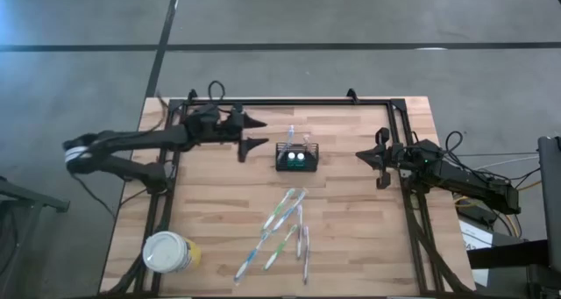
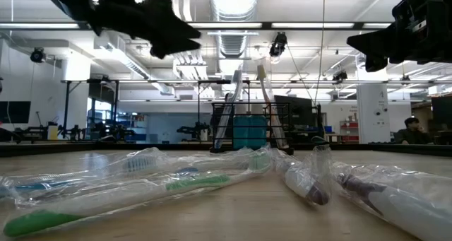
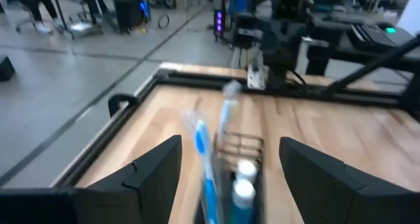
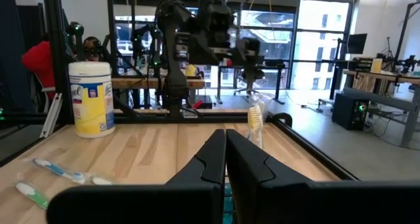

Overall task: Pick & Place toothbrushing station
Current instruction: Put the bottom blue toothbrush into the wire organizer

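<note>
From overhead, the left gripper (image 1: 255, 132) is hovering with its fingers spread wide — just ahead of its tips, the toothbrushing station (image 1: 296, 157) is standing on the bench (image 1: 368, 220), nothing gripping it. The right gripper (image 1: 361, 156) is waiting on the station's far side, fingers pressed together. Wrapped toothbrushes (image 1: 282, 229) are lying well clear of both grippers, a yellow tub (image 1: 166, 252) farther off.

At bench level, the station (image 2: 248, 126) is sitting beyond the wrapped brushes (image 2: 141, 188), two brushes standing in it.

Through the left wrist camera, the spread fingers (image 3: 154, 168) are framing the station (image 3: 239, 152).

Through the right wrist camera, its closed fingers (image 4: 223, 159) are pointing toward the station — mostly hidden behind them.
</note>
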### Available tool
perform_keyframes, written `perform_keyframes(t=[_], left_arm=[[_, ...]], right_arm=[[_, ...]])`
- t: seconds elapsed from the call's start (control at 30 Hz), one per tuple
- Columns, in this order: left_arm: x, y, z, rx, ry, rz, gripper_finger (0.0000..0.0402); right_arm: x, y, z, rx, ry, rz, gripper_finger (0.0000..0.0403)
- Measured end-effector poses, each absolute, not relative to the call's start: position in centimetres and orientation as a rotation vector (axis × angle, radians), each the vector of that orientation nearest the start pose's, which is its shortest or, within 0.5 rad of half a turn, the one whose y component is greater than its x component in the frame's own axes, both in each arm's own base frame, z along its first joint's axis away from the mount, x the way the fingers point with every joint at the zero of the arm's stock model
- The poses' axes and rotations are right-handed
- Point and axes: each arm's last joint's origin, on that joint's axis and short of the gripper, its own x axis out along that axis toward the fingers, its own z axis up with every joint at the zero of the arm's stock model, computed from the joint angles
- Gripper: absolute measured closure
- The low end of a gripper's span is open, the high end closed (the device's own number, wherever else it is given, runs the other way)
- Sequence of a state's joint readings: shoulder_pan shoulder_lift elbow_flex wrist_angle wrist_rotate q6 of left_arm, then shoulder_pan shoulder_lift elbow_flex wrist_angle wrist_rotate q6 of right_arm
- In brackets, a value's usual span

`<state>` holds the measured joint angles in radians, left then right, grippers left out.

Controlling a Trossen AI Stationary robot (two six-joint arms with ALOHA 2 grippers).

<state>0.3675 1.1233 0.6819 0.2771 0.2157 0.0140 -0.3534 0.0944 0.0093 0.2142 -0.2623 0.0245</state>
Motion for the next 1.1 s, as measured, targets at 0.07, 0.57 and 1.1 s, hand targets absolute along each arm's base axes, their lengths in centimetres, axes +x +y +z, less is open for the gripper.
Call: perform_keyframes(t=[0.07,0.57,1.1], left_arm=[[22.0,7.5,28.1,-0.041,0.200,0.139,0.0154],[14.9,3.7,24.7,0.053,0.019,0.042,0.0391],[12.2,3.3,19.8,0.093,-0.008,0.164,0.0399]], right_arm=[[9.8,-2.8,18.0,-0.012,-0.124,-0.089,0.0394],[9.8,-2.8,18.0,0.019,-0.132,-0.087,0.0394],[9.8,-2.8,18.1,0.011,-0.134,-0.088,0.0394]])
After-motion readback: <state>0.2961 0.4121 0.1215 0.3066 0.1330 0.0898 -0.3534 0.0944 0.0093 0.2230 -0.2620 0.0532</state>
